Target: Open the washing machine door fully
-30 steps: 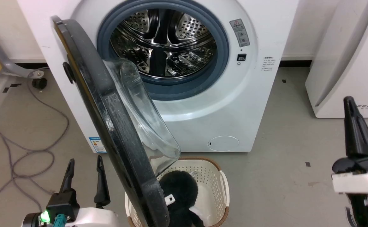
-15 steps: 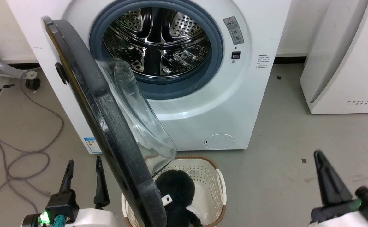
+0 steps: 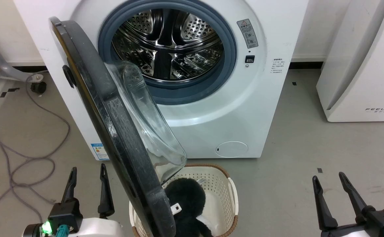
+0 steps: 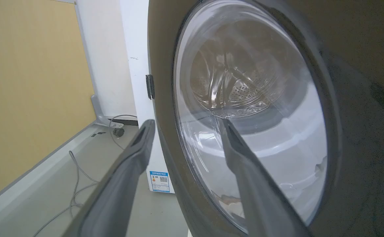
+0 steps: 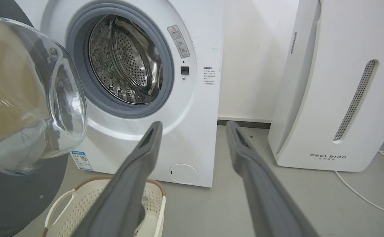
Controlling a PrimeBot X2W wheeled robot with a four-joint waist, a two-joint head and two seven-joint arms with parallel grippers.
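Note:
The white washing machine (image 3: pixel 244 108) stands ahead with its steel drum (image 3: pixel 169 42) exposed inside the grey rubber ring. Its black washing machine door (image 3: pixel 111 125) hangs from the left hinge, swung out roughly edge-on toward me, glass bowl (image 3: pixel 146 121) facing right. My left gripper (image 3: pixel 88 168) is open, low on the left, just left of the door's lower edge and apart from it. In the left wrist view the left gripper (image 4: pixel 187 122) faces the door's outer face (image 4: pixel 360 98). My right gripper (image 3: pixel 328 177) is open and empty, low on the right, far from the door.
A white perforated basket (image 3: pixel 231 191) holding a black fluffy item (image 3: pixel 185 197) sits on the floor under the door's free end. A white FEELBIRD appliance (image 3: pixel 360 65) stands right of the washer. Grey cables (image 3: pixel 30 154) loop over the floor at left.
My right gripper has dropped from higher at the right edge to the lower right and turned so both fingers show. The camera shifted slightly. The door and left gripper stayed put.

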